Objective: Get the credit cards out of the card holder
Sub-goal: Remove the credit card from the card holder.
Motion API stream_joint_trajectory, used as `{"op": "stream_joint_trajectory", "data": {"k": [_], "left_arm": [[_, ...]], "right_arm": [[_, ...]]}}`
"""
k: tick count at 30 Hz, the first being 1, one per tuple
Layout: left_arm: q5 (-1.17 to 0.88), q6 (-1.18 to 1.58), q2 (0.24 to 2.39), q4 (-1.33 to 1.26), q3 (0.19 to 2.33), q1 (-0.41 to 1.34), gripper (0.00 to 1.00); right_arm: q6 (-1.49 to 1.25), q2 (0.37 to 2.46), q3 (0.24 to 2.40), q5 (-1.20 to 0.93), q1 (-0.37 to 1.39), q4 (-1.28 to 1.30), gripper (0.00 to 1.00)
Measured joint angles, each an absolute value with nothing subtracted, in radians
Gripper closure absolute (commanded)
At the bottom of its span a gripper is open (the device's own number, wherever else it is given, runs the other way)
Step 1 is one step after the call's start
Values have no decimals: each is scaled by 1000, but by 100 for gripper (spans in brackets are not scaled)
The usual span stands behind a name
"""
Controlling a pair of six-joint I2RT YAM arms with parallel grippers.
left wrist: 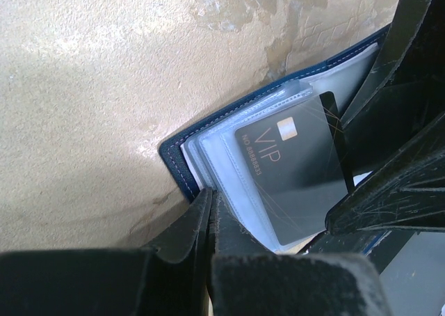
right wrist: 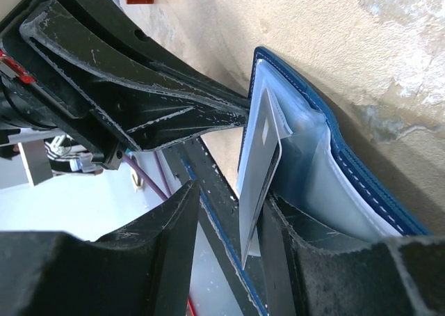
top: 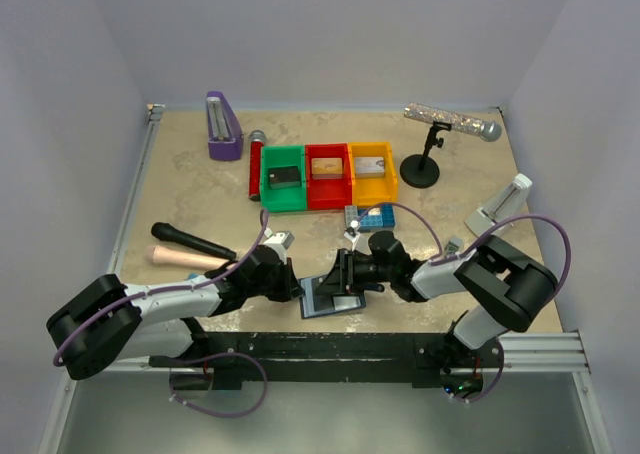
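The navy card holder [top: 322, 304] lies open on the table near the front edge, between both grippers. My left gripper [top: 297, 286] is shut on its near edge; in the left wrist view [left wrist: 211, 199] the fingers press together at the navy cover [left wrist: 175, 168]. A black VIP card [left wrist: 295, 173] sticks out of the clear sleeves. My right gripper [top: 346, 272] is open around that card; in the right wrist view [right wrist: 231, 196] the card [right wrist: 259, 170] stands edge-on between the jaws, leaning on the right finger. Other cards lie in the green [top: 283, 177], red [top: 327, 168] and yellow [top: 371, 164] bins.
A blue studded plate [top: 370, 217] lies just behind the right gripper. A black microphone [top: 192, 242] and a wooden handle [top: 185, 260] lie to the left. A purple metronome [top: 223, 126], a red cylinder [top: 256, 172], a microphone stand [top: 425, 159] and a white object [top: 502, 204] stand further back.
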State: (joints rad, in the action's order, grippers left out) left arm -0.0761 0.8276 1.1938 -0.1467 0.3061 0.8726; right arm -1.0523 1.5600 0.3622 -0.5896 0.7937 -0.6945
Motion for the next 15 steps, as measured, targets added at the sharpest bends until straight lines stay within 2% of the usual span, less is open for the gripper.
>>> {"op": "stream_joint_trajectory", "data": {"k": [15], "left_arm": [[-73, 828, 1192, -168, 294, 873, 100]], "right_arm": [[-1025, 1491, 354, -567, 793, -625, 59]]}}
